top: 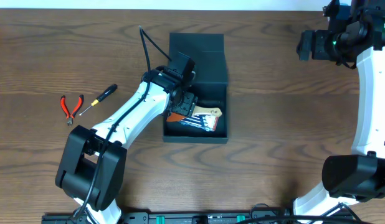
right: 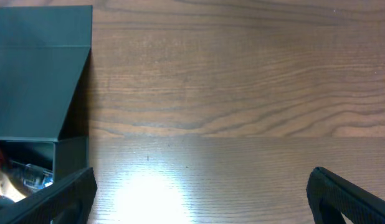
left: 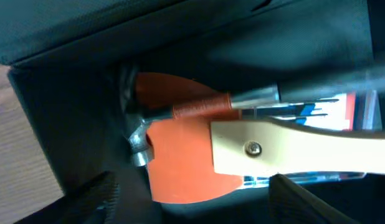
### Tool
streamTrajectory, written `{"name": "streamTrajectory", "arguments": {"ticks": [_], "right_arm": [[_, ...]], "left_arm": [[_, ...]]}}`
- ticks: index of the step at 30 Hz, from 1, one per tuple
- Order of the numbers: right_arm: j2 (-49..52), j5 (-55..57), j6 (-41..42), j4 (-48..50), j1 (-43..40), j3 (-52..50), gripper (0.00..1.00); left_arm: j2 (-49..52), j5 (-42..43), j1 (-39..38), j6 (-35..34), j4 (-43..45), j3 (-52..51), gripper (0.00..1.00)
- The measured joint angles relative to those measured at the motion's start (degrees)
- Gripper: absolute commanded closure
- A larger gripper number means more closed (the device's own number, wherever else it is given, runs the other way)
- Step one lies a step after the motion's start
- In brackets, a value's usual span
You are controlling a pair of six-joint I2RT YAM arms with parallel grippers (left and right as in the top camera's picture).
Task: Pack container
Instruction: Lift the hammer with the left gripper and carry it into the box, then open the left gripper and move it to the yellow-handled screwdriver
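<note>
On the wooden worktop point(top: 273, 93) the dark teal container point(top: 195, 137) is set near the middle, its hinged lid point(top: 197, 50) folded back toward the far edge. The left tool point(top: 186, 104) is lowered inside the container at its left side. In the left wrist view its fingers are seen spread well apart, with nothing clamped between them. The right tool point(right: 202, 193) is held wide open and empty above bare wood, well apart from the container at the far right. Inside the container an orange blade point(left: 180, 155) with a cream handle point(left: 292, 149) is laid beside a metal shaft and a printed packet. The step in hand is judged to be the setting down of an item in the container. Red-handled pliers point(top: 71, 106) and a black-handled screwdriver point(top: 99, 99) are left on the worktop to the left, so packing is judged unfinished. For the next move, the left tool would need to be lifted clear of the walls, carried over to one of these, and closed on its handle.
</note>
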Motion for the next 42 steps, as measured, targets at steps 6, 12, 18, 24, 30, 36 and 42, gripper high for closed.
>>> {"name": "streamTrajectory", "arguments": {"ticks": [6,12,18,24,30,36,42], "right_arm": [[0.0,0.1,-0.2,0.0,0.0,0.0,0.01],[0.0,0.1,-0.6,0.0,0.0,0.0,0.01],[0.0,0.3,-0.8,0.0,0.0,0.0,0.01],[0.0,0.3,-0.8,0.2,0.0,0.0,0.01],[0.0,0.3,-0.8,0.5,0.0,0.0,0.01],[0.0,0.3,-0.8,0.5,0.0,0.0,0.01],[0.0,0.3,-0.8,0.5,0.0,0.0,0.01]], "left_arm": [[0.0,0.0,0.0,0.0,-0.1,0.0,0.23],[0.0,0.0,0.0,0.0,-0.7,0.0,0.23],[-4.2,-1.5,0.0,0.0,-6.2,0.4,0.07],[-18.1,-11.2,1.6,-2.2,-12.3,1.5,0.01],[-28.2,-15.1,13.8,-9.5,-13.0,3.5,0.02],[-24.8,-16.4,26.1,-32.4,-11.3,3.5,0.01],[-15.3,-15.3,28.3,-42.0,-3.1,3.5,0.01]]}}
